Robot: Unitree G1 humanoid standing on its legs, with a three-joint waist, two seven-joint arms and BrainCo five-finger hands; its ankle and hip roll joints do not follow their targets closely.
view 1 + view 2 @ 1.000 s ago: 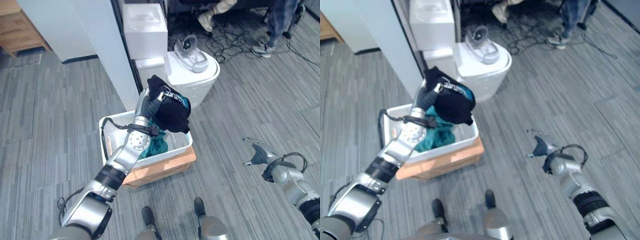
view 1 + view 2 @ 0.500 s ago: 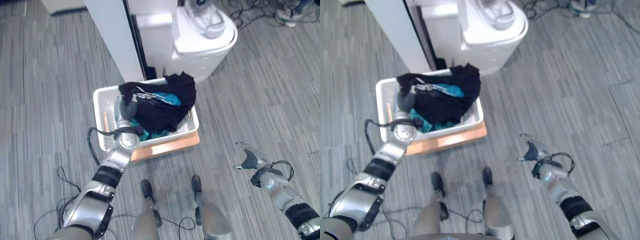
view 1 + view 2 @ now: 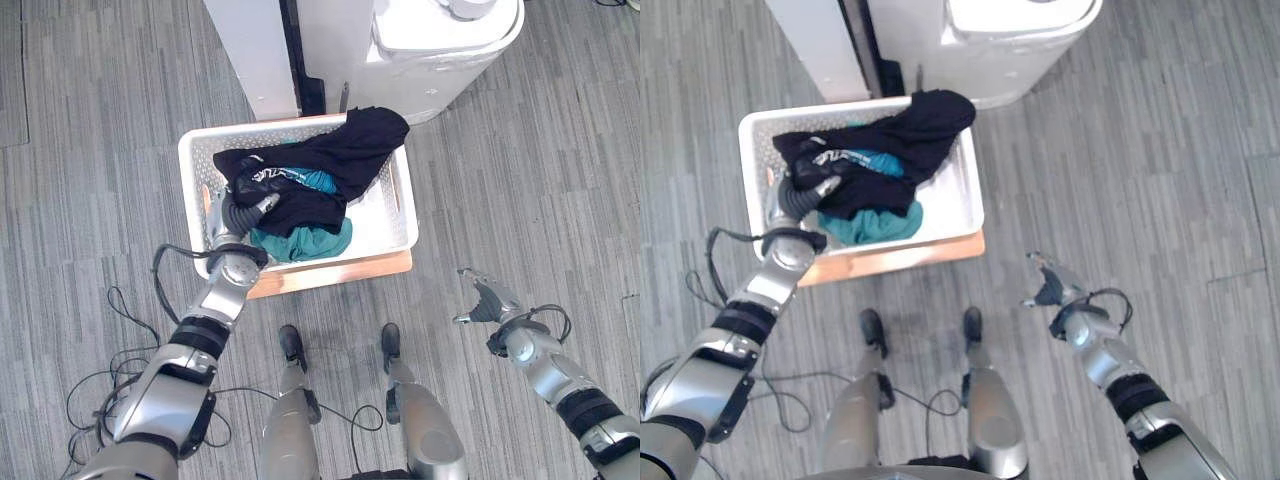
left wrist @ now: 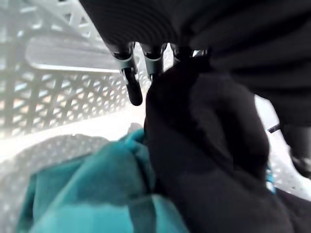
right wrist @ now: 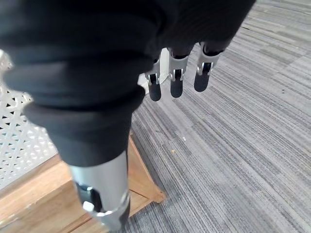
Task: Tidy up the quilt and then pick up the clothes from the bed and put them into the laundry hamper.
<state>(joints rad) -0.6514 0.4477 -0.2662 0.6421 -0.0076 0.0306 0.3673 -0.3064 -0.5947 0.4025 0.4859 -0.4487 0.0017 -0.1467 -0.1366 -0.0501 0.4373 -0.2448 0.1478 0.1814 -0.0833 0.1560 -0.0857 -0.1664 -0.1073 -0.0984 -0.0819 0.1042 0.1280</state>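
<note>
A white perforated laundry hamper (image 3: 386, 214) stands in front of me. A black garment (image 3: 345, 150) lies across it, one end draped over the far right corner, on top of a teal garment (image 3: 303, 241). My left hand (image 3: 236, 208) is down inside the hamper at its left side, opening to let go of a bunched part of the black garment (image 4: 204, 136). Two of its fingers (image 4: 131, 80) show bare beside the hamper wall (image 4: 58, 92). My right hand (image 3: 481, 301) hangs open over the floor to the hamper's right, its fingers (image 5: 176, 80) straight, holding nothing.
The hamper rests on a wooden board (image 3: 335, 274), whose corner also shows beside my right hand (image 5: 53, 194). Behind the hamper stand a white pillar (image 3: 250, 50) and a rounded white unit (image 3: 440, 40). Grey striped carpet (image 3: 520, 160) lies all around.
My left hand has lowered the black garment from above the hamper down into it, where it now lies spread. The camera has tilted down. The right hand stays open.
</note>
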